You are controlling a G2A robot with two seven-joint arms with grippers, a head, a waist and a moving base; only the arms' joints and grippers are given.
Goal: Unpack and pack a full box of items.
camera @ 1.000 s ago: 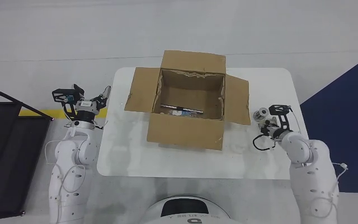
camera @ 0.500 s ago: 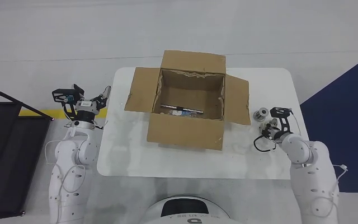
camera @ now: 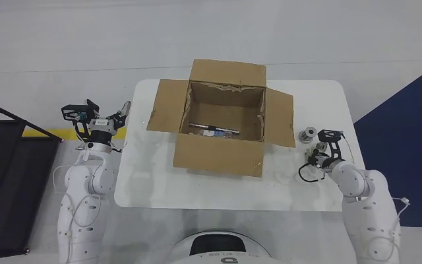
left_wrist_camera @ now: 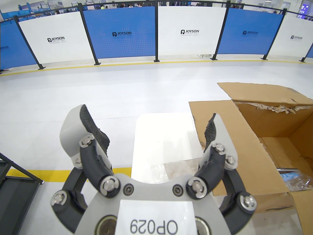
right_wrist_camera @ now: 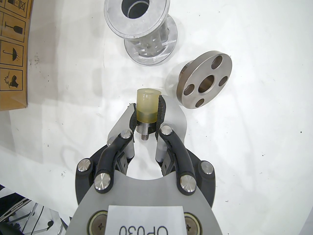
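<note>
All 3 views share the box (camera: 221, 155): top camera looks straight down on it, left wrist obliquely from beside, right wrist closely past its corner.

The cardboard box (camera: 221, 155) was set at the middle of the table (camera: 198, 191), a rod (camera: 211, 125) laid inside. Right of it, a metal spool (right_wrist_camera: 139, 25) and flange (right_wrist_camera: 204, 79) were placed side by side, a threaded bumper (right_wrist_camera: 146, 105) held just nearer.

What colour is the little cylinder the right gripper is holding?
The cylinder is translucent pale yellow, on a metal stud; clearest in the right wrist view.
</note>
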